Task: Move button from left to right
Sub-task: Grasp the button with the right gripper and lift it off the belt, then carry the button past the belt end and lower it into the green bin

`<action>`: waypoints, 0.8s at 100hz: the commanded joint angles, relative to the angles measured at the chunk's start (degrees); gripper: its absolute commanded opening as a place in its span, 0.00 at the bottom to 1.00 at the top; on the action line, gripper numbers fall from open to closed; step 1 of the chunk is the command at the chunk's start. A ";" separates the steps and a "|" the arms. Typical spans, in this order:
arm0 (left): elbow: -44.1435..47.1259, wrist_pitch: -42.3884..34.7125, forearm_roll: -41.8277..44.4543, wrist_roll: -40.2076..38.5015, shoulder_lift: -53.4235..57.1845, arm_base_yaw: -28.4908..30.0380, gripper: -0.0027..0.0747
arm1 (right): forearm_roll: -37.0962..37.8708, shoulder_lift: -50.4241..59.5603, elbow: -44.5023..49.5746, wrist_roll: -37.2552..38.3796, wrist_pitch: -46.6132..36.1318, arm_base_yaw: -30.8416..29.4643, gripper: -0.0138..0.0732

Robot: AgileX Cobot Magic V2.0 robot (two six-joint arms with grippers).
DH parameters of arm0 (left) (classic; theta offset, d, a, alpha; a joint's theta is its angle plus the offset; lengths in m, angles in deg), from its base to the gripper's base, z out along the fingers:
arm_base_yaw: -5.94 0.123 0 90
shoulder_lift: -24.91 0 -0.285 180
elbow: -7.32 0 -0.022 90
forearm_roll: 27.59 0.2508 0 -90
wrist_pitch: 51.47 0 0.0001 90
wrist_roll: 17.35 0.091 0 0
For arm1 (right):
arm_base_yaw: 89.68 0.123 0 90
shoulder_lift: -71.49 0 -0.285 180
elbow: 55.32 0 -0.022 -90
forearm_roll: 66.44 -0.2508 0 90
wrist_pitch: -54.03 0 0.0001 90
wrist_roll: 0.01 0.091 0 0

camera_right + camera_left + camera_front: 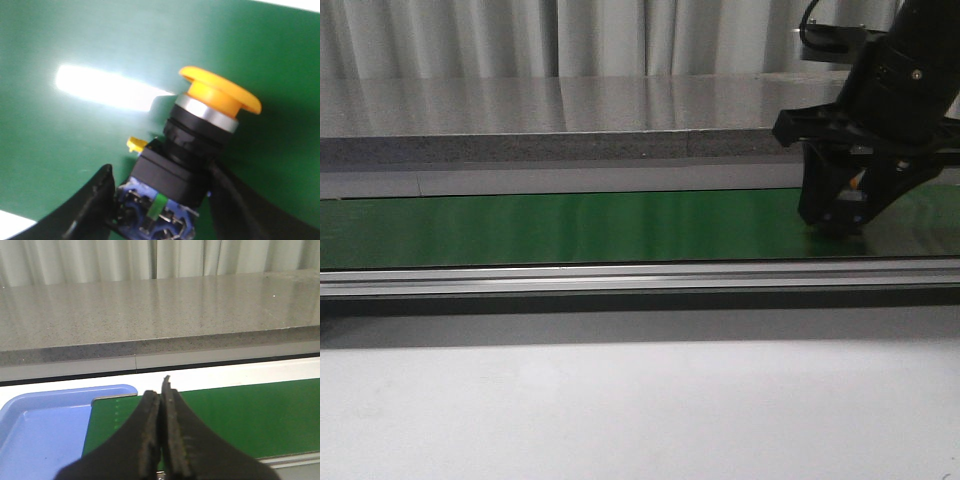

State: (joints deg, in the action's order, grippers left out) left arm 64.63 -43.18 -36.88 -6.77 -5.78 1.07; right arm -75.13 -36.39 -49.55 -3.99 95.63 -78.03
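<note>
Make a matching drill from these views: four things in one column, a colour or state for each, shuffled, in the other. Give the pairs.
Things:
1. button
2. left gripper
3. belt
4. tray

Colour or state:
A. blue
B. shut, holding nothing
C. green
D. held between the right gripper fingers

Pairs: 1-D, 2-B, 3-C, 4-A

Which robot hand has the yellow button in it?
The right hand. Its fingers sit on both sides of the button, over the green belt. The left hand is pressed shut with nothing in it.
</note>
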 commanded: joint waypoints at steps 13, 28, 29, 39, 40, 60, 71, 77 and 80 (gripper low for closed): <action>-1.53 -4.39 -0.66 0.04 -0.18 -0.46 0.01 | 5.86 2.35 -9.26 -0.55 5.81 -0.04 0.38; -1.53 -4.39 -0.66 0.04 -0.18 -0.46 0.01 | 11.99 2.35 -13.85 -3.11 10.40 -0.12 0.38; -1.53 -4.39 -0.66 0.04 -0.18 -0.46 0.01 | 12.41 2.35 -14.00 -3.32 10.53 -0.19 0.38; -1.53 -4.39 -0.66 0.04 -0.18 -0.46 0.01 | 13.15 2.35 -15.48 -6.18 11.79 -1.67 0.38; -1.53 -4.39 -0.66 0.04 -0.18 -0.46 0.01 | 13.15 2.35 -15.62 -6.24 11.79 -1.83 0.38; -1.53 -4.39 -0.66 0.04 -0.18 -0.46 0.01 | 11.28 2.35 -15.77 -7.41 11.85 -9.03 0.38; -1.53 -4.39 -0.66 0.04 -0.18 -0.46 0.01 | 8.68 2.35 -15.77 -10.71 11.85 -14.14 0.38; -1.53 -4.39 -0.66 0.04 -0.18 -0.46 0.01 | 6.94 2.35 -15.77 -13.03 11.76 -16.78 0.38; -1.53 -4.39 -0.66 0.04 -0.18 -0.46 0.01 | 6.31 2.35 -15.77 -14.15 11.63 -18.10 0.38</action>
State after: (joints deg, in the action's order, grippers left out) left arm 64.63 -43.18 -36.88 -6.77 -5.78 1.07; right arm -66.44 -36.39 -63.30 -14.60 108.73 -92.89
